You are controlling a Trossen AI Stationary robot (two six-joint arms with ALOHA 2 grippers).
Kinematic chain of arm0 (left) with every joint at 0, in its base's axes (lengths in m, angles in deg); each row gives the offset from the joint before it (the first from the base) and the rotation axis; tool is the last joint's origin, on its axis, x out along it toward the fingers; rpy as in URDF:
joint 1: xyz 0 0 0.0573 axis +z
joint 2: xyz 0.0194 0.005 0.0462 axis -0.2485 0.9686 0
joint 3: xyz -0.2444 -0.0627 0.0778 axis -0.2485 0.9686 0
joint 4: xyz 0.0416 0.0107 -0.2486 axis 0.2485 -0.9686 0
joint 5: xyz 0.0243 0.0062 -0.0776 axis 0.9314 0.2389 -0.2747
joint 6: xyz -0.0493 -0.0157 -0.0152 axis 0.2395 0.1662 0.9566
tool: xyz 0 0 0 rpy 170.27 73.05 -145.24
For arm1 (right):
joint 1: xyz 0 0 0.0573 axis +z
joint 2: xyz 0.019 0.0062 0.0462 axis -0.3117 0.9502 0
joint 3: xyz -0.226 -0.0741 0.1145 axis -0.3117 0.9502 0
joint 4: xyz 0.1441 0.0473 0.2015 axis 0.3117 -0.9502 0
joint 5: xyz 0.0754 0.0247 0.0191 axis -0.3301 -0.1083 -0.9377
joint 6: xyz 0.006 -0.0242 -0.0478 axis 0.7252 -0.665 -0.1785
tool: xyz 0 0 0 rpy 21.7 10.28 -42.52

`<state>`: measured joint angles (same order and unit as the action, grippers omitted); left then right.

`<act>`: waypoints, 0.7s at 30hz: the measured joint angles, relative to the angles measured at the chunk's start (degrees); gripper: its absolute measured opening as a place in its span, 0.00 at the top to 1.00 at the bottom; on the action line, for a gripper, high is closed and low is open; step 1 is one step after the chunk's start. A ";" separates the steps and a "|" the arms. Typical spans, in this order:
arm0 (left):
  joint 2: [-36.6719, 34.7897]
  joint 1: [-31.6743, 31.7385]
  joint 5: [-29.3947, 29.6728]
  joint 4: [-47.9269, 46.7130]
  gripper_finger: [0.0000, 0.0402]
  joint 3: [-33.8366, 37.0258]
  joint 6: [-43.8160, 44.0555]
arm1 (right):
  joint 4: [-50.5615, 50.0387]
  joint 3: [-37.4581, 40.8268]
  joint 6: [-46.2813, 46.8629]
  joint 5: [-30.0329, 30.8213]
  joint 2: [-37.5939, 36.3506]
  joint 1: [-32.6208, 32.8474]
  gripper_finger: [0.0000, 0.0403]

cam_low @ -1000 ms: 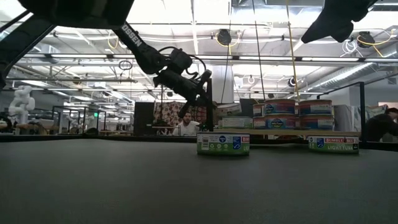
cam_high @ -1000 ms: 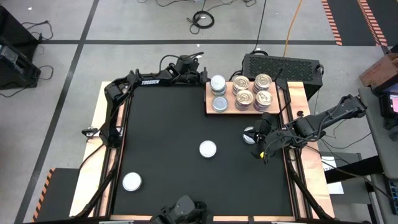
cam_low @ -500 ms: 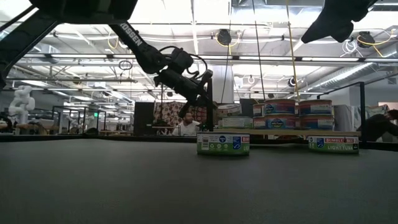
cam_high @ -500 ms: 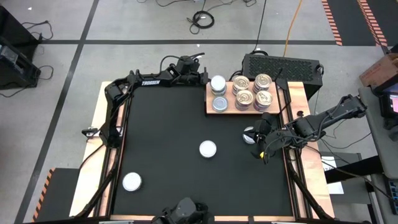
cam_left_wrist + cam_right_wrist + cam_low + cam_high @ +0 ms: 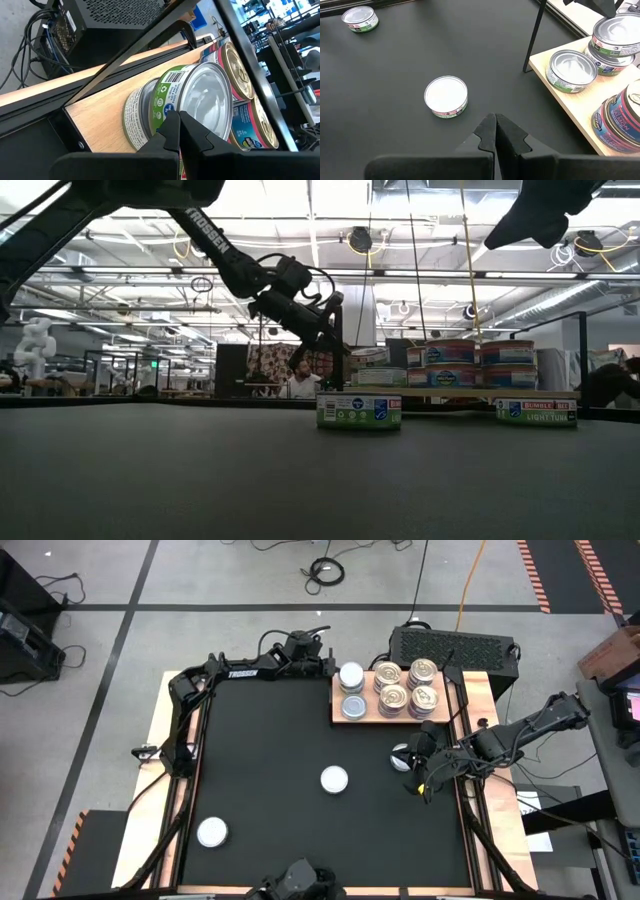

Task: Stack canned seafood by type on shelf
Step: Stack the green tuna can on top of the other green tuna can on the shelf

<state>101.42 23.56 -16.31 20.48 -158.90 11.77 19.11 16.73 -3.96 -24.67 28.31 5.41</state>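
Note:
The shelf (image 5: 400,716) is a light wooden board at the far right of the black mat. On it stand gold-topped cans (image 5: 406,686), two high, a stack of two silver-topped cans (image 5: 351,675) and one silver-topped can (image 5: 353,707). Loose cans lie on the mat at the middle (image 5: 334,779), near left (image 5: 212,832) and right (image 5: 400,758). My left gripper (image 5: 177,117) is shut just left of the silver-topped stack (image 5: 200,92). My right gripper (image 5: 495,120) is shut and hangs high over the mat beside the right-hand loose can (image 5: 446,96). My left gripper's shut fingertips (image 5: 170,122) stand level against the side of the stack's upper can (image 5: 167,90), coming from the table's left. I cannot tell whether they touch it. The stack's upper can sits askew on the lower one.
A thin black post (image 5: 535,35) rises at the shelf's near left corner. A black ventilated box (image 5: 455,643) sits behind the shelf. Cables run along the table's far edge (image 5: 290,640). The mat's left half (image 5: 250,740) holds only the one can.

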 joint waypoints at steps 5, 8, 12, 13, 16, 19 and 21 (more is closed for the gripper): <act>0.00 -0.06 0.51 -0.02 0.98 0.02 -1.07 | 0.00 0.00 0.00 0.00 0.00 0.00 1.00; 0.00 -0.07 0.63 0.23 0.95 0.02 -1.04 | 0.00 0.00 0.00 0.00 0.00 0.00 1.00; 0.00 -0.10 0.61 0.22 0.94 0.02 -1.00 | 0.00 0.00 0.00 -0.01 0.00 -0.02 1.00; 0.00 -0.10 0.61 0.20 0.94 0.02 -1.00 | 0.00 0.00 0.00 -0.01 0.00 -0.02 1.00; 0.00 -0.10 0.59 0.20 0.94 0.02 -1.00 | 0.00 0.00 0.00 -0.02 0.00 -0.02 1.00; 0.00 0.06 0.46 0.17 0.94 0.02 -1.05 | 0.00 0.00 0.00 -0.02 0.00 -0.01 1.00; 0.00 0.53 -0.42 0.11 0.94 0.02 -1.18 | 0.00 0.00 0.00 -0.02 0.00 -0.02 1.00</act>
<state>101.42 24.09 -16.73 20.59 -158.88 10.59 19.11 16.73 -3.96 -24.69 28.31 5.39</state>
